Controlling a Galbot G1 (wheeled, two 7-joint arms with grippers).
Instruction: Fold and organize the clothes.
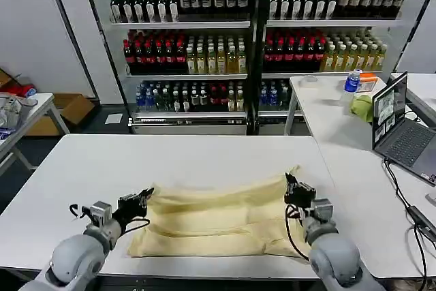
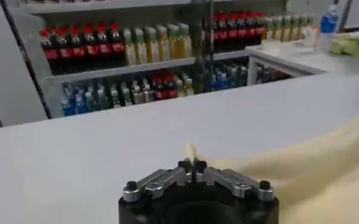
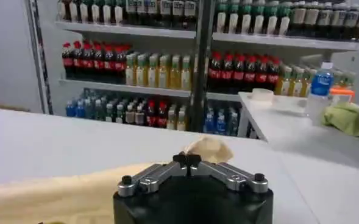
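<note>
The clothes are one pale cream-yellow T-shirt [image 1: 225, 219], lying in a loosely folded band across the near part of the white table [image 1: 170, 158]. My left gripper [image 1: 144, 197] is at the shirt's left end, shut on a pinch of its edge; in the left wrist view a thin point of fabric stands up from between the fingertips of that gripper [image 2: 191, 164], and the T-shirt [image 2: 331, 164] trails away from it. My right gripper [image 1: 291, 185] is at the shirt's right end, shut on a corner; in the right wrist view a bunched lump of the T-shirt [image 3: 208, 148] rises just past that gripper [image 3: 188, 161].
A second white table [image 1: 340, 117] stands to the right with a laptop [image 1: 402, 131], a blue-capped bottle [image 1: 352, 81] and a yellow-green cloth lump [image 1: 362, 107]. Drink shelves [image 1: 252, 32] line the back wall. Bare tabletop lies beyond the shirt.
</note>
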